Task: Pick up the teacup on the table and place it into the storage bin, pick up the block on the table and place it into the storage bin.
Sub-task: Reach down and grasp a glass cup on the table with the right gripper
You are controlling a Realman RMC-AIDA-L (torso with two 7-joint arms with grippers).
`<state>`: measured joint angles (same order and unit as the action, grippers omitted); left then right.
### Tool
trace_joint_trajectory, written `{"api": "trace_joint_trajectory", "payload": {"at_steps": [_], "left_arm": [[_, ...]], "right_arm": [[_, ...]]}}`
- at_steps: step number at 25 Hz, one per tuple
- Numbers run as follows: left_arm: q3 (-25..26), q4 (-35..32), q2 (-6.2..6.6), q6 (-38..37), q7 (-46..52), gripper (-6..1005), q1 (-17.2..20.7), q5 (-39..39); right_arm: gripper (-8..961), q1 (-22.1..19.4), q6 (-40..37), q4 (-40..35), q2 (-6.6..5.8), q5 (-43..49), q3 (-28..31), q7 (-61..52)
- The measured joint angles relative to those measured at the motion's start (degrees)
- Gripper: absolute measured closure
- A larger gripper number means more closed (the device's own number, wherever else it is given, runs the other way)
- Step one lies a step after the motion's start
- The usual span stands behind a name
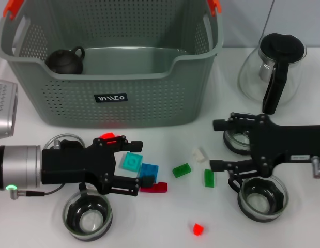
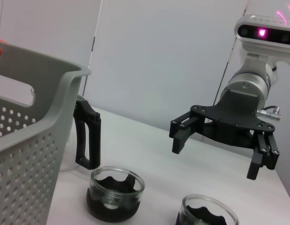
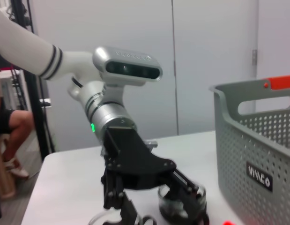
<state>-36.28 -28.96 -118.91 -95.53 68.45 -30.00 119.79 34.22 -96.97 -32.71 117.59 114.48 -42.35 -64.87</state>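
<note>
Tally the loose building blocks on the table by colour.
green blocks: 2
red blocks: 3
blue block: 1
teal block: 1
white block: 1
Total: 8
A red block partly hidden by the left tool is counted.

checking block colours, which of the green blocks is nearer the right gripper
The upright-lying green block, just beside the lower fingers of the open right gripper. The other green block lies farther toward the table's middle, near the white block.
</note>
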Motion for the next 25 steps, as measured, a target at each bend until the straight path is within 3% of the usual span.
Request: {"api": "trace_joint_trajectory", "payload": {"at_steps": [4,12,20,25], "left_arm": [[0.1,0.1,-0.33,0.1,0.1,66,-0.2,-0.1],[-0.2,-0.1,-1.14,0.8,-0.1,67,-0.2,-0.1],[0.1,0.0,-1.28,1.4,-0.1,67,-0.2,-0.6],[0.2,0.1,-1.33,2.2,0.0,67,-0.2,-1.1]], "right_arm": [[94,-0.6,-1.8,-7.2,-0.16,4.2,-1.2,-6.9],[112,-0.1,-9.3,-25.3,2.13,13.7,-2.3,-18.3],[122,0.0,-12.2,-37.5,2.38,20.1,-11.5,-31.3],[122,0.5,-12.7,-39.6,2.38,23.9,-17.0,-37.4]]}}
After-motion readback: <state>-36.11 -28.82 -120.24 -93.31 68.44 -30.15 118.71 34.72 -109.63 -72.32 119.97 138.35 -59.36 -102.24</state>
